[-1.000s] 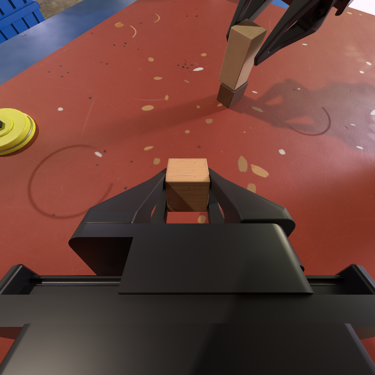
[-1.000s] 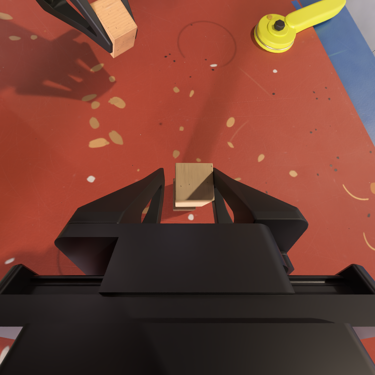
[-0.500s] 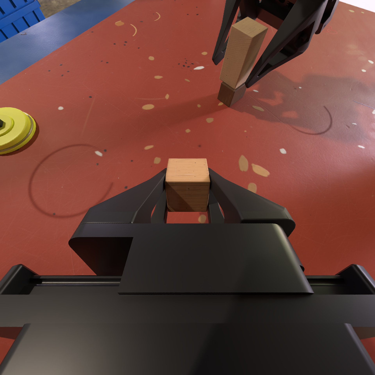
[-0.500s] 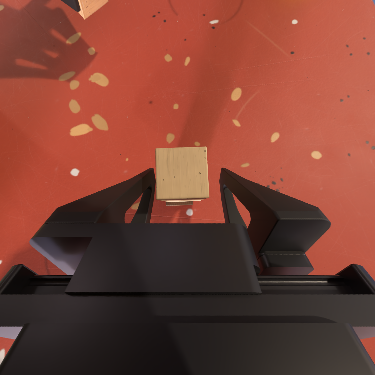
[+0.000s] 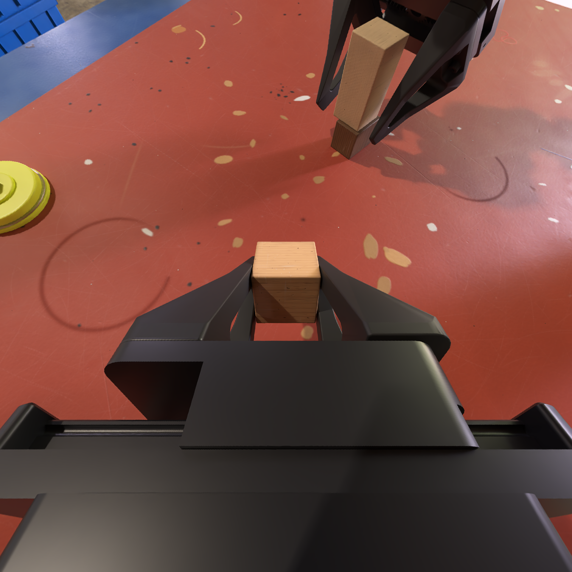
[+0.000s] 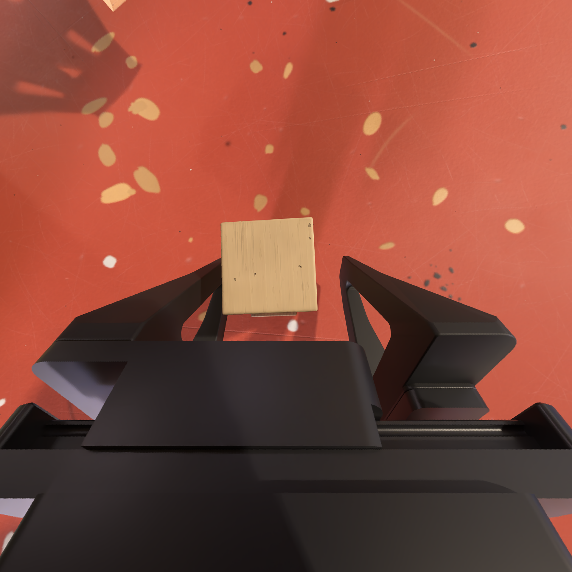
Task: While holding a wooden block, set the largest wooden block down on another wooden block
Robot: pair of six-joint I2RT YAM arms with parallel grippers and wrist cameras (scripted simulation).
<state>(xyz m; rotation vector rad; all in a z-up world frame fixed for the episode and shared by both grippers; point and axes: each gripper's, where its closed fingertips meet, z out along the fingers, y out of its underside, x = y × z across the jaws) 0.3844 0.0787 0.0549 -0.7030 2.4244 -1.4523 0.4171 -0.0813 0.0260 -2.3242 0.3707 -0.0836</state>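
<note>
My left gripper (image 5: 286, 272) is shut on a light wooden cube (image 5: 286, 281) and holds it above the red table. In the left wrist view the tall pale wooden block (image 5: 368, 74) stands upright on a small dark wooden block (image 5: 348, 143) at the far right. My right gripper (image 5: 349, 123) is open around that stack, its fingers apart on both sides. In the right wrist view I look down on the tall block's top face (image 6: 268, 265). The right gripper (image 6: 280, 278) has a clear gap on its right side. A sliver of the dark block (image 6: 272, 315) shows below.
A yellow round tool (image 5: 18, 195) lies at the left edge of the red table (image 5: 154, 154). A blue crate (image 5: 24, 21) stands at the far left on a blue surface. A corner of the held cube (image 6: 114, 3) shows at the top left of the right wrist view.
The right gripper has opened and let go of the tall block, which now stands on the dark block. The right gripper has lowered around the stack. The left gripper has not moved.
</note>
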